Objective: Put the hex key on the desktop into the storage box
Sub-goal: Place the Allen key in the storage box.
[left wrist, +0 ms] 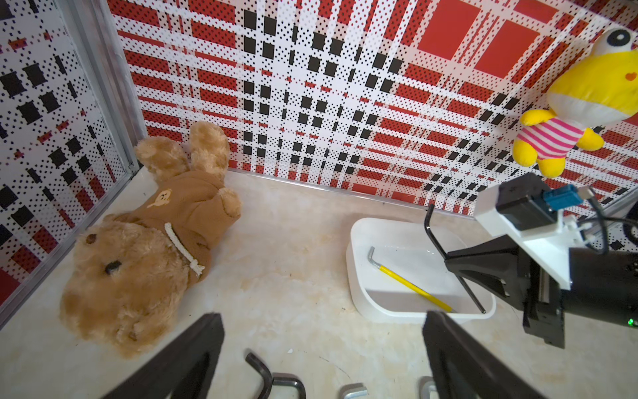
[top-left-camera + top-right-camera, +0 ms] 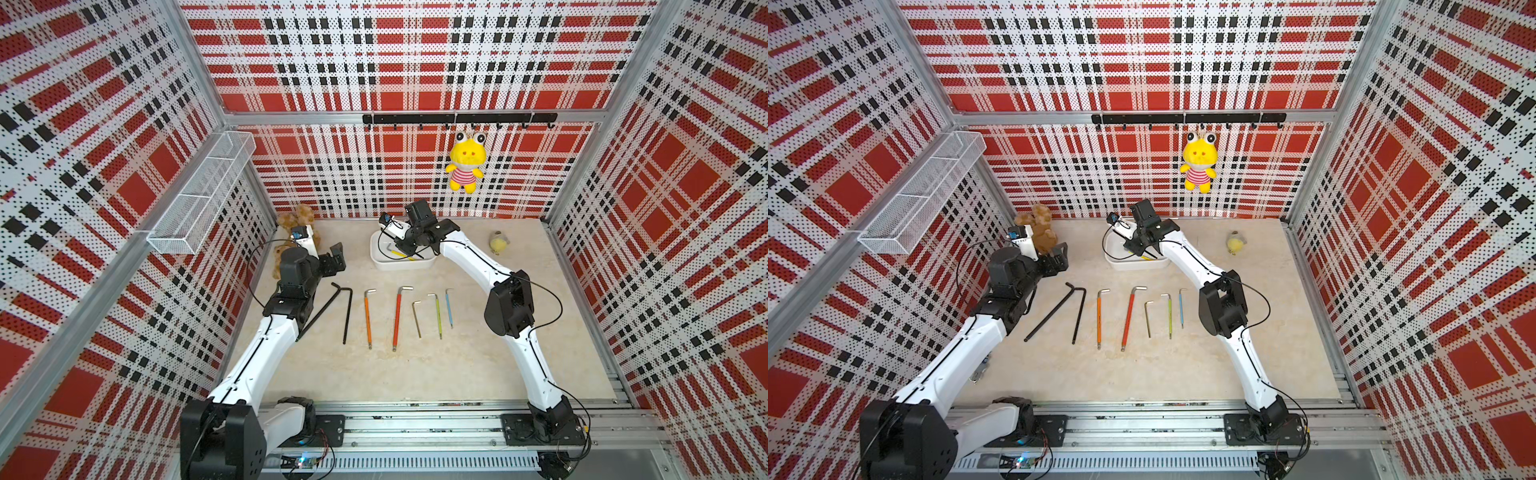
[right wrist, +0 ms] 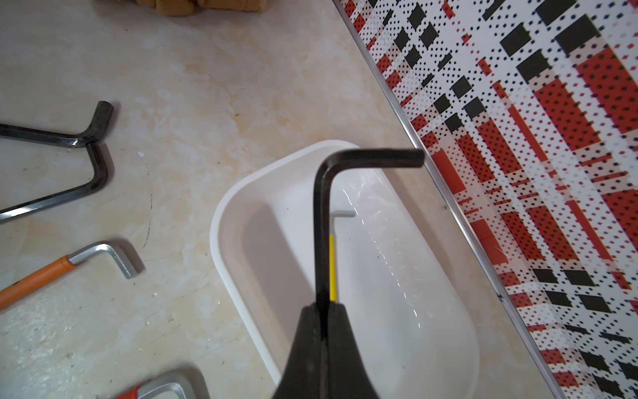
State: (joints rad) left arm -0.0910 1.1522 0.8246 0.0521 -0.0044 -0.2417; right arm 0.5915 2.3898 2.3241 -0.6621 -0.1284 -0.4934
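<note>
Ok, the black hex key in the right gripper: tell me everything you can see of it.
The black hex key is an L-shaped rod of dark, faintly glossy metal, bare, with no coloured sleeve. Its short arm turns off at a right angle at the upper end. The right gripper is shut on the long shaft partway along. The key hangs tilted over the storage box, its lower end down inside near a wall; whether it touches the box is unclear. A yellow key lies below it.
</note>
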